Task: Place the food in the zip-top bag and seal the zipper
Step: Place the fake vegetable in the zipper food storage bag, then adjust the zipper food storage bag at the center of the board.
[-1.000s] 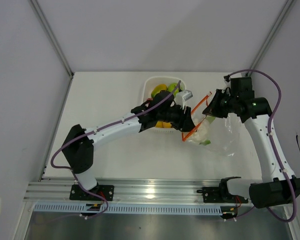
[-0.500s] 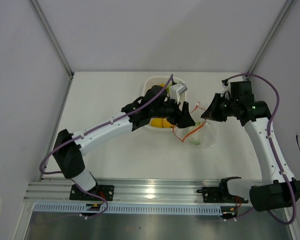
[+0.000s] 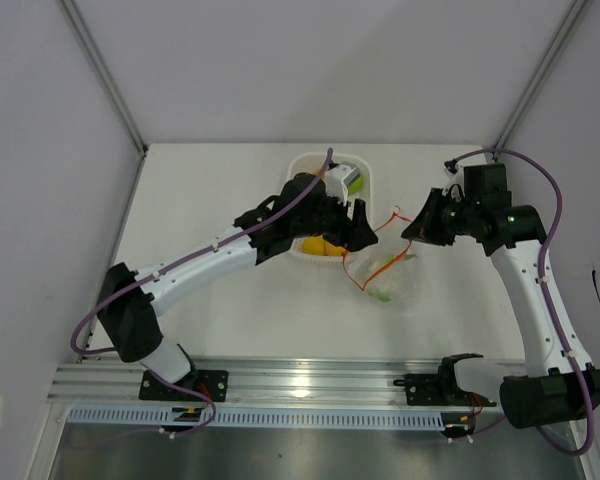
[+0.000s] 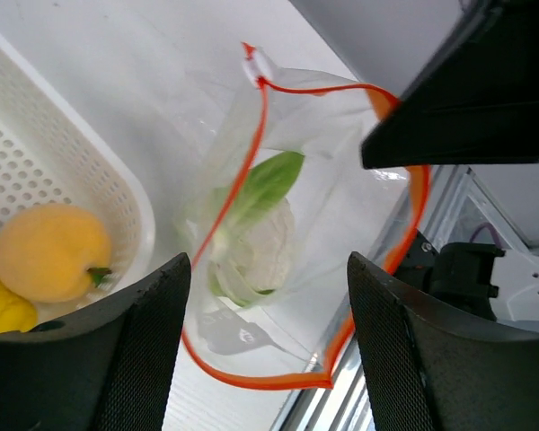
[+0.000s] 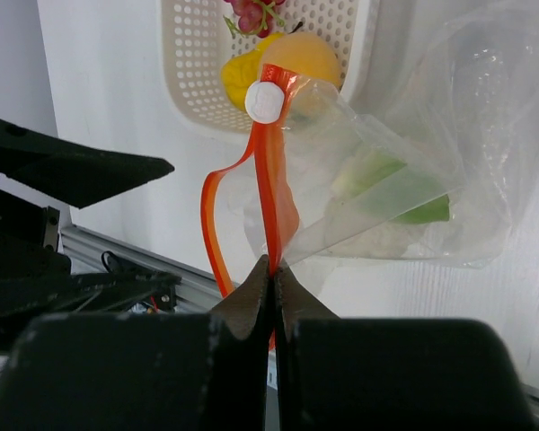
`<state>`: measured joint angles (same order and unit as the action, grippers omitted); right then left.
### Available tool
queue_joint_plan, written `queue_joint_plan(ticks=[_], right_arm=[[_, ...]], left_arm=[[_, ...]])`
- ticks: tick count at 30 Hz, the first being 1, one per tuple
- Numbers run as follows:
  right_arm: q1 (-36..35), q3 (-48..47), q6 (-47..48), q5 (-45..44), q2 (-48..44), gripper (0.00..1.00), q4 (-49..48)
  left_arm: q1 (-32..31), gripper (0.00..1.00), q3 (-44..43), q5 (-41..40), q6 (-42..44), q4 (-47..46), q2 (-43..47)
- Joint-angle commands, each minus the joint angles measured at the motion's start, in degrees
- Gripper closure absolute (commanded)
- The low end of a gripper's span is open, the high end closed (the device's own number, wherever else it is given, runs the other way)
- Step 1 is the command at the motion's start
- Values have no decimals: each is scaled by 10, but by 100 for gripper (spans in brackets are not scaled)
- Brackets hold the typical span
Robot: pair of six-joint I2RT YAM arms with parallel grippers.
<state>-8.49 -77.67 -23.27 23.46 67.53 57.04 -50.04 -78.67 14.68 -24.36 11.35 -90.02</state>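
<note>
The right gripper (image 5: 271,274) is clamped on the orange-red zipper strip (image 5: 268,180) of the clear, crinkly zip-top bag (image 5: 436,135), jaws fully together on the strip a little below its white slider tab (image 5: 264,101). The bag hangs from that grip with its mouth gaping in a loop, its lower part resting on the white table (image 3: 210,200) just beside the white perforated plastic basket (image 5: 189,72). Inside the bag lies one white cauliflower with a green leaf (image 4: 251,251). The left gripper (image 4: 268,269) is above the bag's mouth, fingers spread wide and holding nothing. In the overhead view it sits at the basket's near right corner, close to the right gripper but apart from it. The basket contains a round orange-yellow fruit (image 4: 49,251), a yellow fruit (image 5: 238,76) touching it, and a red grape bunch (image 5: 251,11) further back. Other contents under the left arm cannot be made out.
</note>
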Motion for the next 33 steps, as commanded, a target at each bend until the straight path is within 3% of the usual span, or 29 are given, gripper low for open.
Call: queue_joint_plan(ticks=[1,9,14,15,16,18,19,20,27,33], right_arm=[[2,-26,8,18,-20,100,3],[3,-28,8,18,-26,100,6],[3,-27,7,18,-23,100,2],[3,-27,6,18,-23,100,1],[2,-26,5,17,-23,100,-2],[3,-23,3,15,-21,100,-3],[3,-23,3,12,-21,100,-3],[4,-22,2,10,-21,100,-3],[11,2,-14,-49,-36,100,-14],[12,17,-52,-44,-71,100,-38]], left_arm=[[13,29,-6,-37,18,18,-14],[12,35,16,-29,7,7,-42],[6,45,19,-25,8,3,-63],[5,49,20,-22,6,2,-67],[3,62,19,-18,5,2,-74],[0,73,15,-4,4,-3,-79],[-3,90,14,0,5,-1,-82],[-6,98,8,3,5,2,-82],[-9,99,-55,115,-36,19,-71],[-8,100,-121,214,-136,-16,-73]])
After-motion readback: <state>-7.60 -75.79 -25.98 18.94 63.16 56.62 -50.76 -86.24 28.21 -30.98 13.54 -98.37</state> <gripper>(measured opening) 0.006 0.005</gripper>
